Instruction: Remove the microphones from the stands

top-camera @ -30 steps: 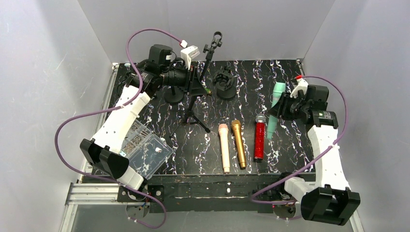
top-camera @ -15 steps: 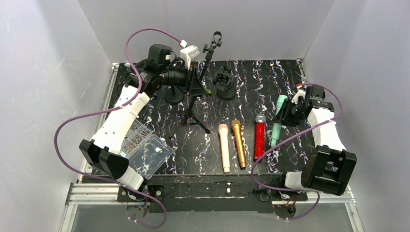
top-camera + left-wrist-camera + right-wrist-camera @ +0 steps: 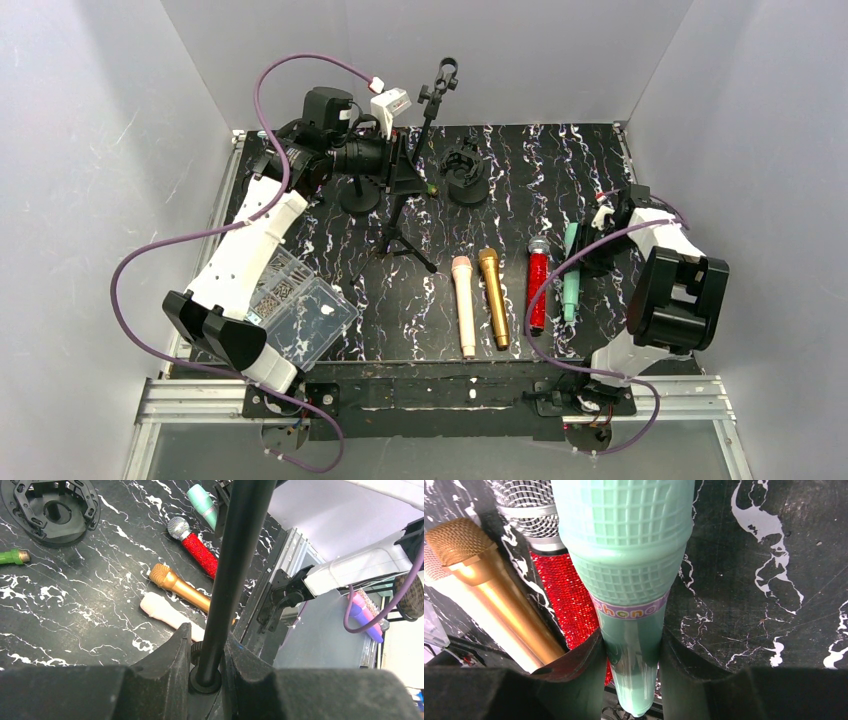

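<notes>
Right gripper (image 3: 592, 246) (image 3: 631, 652) is clamped on the mint-green microphone (image 3: 571, 278) (image 3: 626, 555), fingers (image 3: 584, 665) tight on either side of the handle and the grille head sticking out past the fingertips. Mic is low over the table (image 3: 560, 170); can't tell if it touches. Just to the left of that hand is the red microphone (image 3: 537, 290) (image 3: 569, 592), parallel to the green one. Next over are the gold microphone (image 3: 493, 298) (image 3: 499, 592) and the pink microphone (image 3: 465, 305) (image 3: 165, 615).

Left gripper (image 3: 398, 165) (image 3: 207, 652) is closed around the stand (image 3: 431, 108) pole (image 3: 237, 555), which runs up between its fingers. Round black holder (image 3: 467, 168) (image 3: 50, 505) sits near that hand, on its right. Green mic is well apart from the stand.
</notes>
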`<state>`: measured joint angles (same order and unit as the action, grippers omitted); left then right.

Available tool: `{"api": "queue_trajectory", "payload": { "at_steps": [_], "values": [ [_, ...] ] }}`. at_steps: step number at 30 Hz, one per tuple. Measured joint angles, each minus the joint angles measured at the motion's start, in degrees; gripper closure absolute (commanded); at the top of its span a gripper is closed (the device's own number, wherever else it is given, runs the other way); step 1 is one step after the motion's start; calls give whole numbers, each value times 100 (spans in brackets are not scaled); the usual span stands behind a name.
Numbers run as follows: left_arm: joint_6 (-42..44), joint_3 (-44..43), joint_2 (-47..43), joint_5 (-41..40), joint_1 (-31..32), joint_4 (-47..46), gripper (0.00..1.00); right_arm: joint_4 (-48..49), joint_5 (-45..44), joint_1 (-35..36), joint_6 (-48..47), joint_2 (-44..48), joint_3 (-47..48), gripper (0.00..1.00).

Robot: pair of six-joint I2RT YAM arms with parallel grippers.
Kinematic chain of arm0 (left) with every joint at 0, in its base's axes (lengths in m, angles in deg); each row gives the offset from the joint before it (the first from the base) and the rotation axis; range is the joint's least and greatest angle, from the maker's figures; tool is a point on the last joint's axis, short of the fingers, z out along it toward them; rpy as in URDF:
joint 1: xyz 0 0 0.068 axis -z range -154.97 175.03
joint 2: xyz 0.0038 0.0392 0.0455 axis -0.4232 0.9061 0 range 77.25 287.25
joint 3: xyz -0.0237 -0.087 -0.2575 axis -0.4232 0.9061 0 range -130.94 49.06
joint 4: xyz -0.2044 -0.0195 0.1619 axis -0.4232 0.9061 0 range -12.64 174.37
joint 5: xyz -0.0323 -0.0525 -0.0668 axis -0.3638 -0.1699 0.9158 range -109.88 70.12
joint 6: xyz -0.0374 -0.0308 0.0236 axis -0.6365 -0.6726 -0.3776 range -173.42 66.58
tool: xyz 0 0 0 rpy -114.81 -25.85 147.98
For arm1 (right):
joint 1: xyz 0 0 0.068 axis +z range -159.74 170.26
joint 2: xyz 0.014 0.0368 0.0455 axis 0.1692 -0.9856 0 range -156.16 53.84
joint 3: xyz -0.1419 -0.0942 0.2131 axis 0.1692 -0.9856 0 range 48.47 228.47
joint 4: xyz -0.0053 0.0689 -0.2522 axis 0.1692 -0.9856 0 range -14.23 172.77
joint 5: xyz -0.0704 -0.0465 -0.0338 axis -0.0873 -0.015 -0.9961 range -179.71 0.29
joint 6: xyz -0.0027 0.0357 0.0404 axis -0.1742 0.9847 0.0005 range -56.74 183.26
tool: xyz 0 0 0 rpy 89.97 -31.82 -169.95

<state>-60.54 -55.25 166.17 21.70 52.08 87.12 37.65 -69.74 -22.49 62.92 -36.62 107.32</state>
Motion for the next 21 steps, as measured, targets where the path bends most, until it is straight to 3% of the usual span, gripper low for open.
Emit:
{"api": "queue_trajectory", "payload": {
  "at_steps": [21],
  "values": [
    [-138, -44, 0, 33, 0, -48, 100, -258, -380, 391, -11, -782, 256, 99]
  ]
}}
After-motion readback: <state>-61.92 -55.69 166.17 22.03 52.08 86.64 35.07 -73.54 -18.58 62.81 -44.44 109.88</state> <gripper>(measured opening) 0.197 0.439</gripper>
